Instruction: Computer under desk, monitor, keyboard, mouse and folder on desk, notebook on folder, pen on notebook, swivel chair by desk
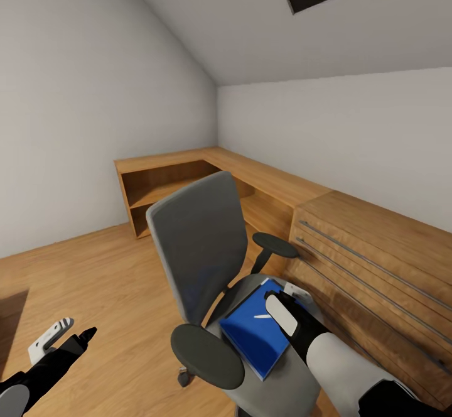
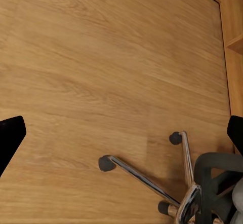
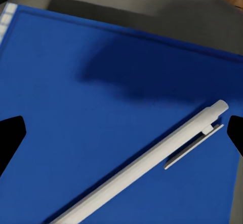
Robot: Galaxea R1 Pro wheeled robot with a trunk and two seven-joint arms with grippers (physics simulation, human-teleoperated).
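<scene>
Right gripper (image 3: 121, 133) hangs just above the folder (image 1: 254, 329) w/ jaws apart; in the right wrist view both dark tips sit at the frame edges w/ the pen (image 3: 147, 165) between them, nothing clamped. Left gripper (image 1: 75, 336) is off to the side over the wooden floor (image 2: 101, 57), also spread and empty, chrome chair base (image 2: 147, 181) in its wrist cam. Pen lies on the blue folder, which lies flat on the seat of the swivel chair (image 1: 201, 241), chair just beside the light wooden drawer unit (image 1: 376, 247). Handling, my guess: pen is light, stiff, smooth plastic, prob. slippery and apt to roll on the slick cover; best pinched mid-barrel, across its width, away from the clip. Long axis runs diagonally over the folder; clip end points toward one far corner, other end runs out of frame, so can't tell the tip. Jaws look closer to lengthwise than crosswise to the barrel.
</scene>
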